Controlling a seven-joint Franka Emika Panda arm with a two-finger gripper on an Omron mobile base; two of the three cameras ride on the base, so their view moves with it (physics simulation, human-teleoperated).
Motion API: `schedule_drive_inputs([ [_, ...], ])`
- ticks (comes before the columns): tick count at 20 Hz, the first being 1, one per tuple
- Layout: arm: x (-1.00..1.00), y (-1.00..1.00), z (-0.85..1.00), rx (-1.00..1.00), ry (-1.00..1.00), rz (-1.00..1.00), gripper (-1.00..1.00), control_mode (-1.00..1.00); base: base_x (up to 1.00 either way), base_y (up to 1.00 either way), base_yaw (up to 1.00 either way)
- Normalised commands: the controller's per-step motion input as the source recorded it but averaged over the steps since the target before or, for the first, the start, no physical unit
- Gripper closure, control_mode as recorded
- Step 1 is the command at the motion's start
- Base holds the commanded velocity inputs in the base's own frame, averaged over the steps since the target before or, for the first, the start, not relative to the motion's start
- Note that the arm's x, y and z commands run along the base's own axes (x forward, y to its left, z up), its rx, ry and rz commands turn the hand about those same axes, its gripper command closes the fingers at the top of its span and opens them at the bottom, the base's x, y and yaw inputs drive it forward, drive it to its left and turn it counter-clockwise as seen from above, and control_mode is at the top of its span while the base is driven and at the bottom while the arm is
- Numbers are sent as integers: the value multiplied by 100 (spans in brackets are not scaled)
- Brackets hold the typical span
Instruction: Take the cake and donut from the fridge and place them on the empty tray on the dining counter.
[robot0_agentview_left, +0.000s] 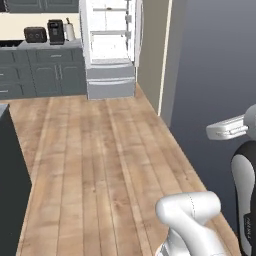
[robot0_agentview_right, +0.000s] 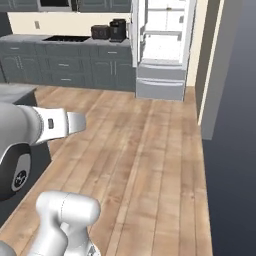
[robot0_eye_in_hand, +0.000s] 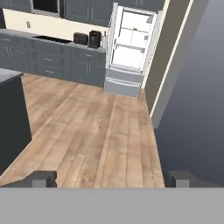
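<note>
Nearest the hand camera, the gripper holds its jaws spread wide with nothing between them, above the wooden floor. Across that floor the fridge stands far off with its doors open, white shelves showing; whether anything lies on them cannot be told. Left of it, a toaster and a coffee machine sit on the wall worktop.

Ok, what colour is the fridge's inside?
White; the fridge stands open, clearest in the hand view.
</note>
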Motion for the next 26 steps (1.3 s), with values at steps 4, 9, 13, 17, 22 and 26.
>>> schedule_drive_inputs([
  [4, 0, 0, 0, 0, 0, 0, -100, 100, 100, 21, -5],
  [9, 0, 0, 0, 0, 0, 0, -100, 100, 100, 8, -3],
  [13, 0, 0, 0, 0, 0, 0, -100, 100, 100, -5, -5],
  [17, 0, 0, 0, 0, 0, 0, -100, 100, 100, -11, -5],
  [22, 0, 0, 0, 0, 0, 0, -100, 100, 100, 0, -5],
  [26, 0, 0, 0, 0, 0, 0, -100, 100, 100, -4, -4],
])
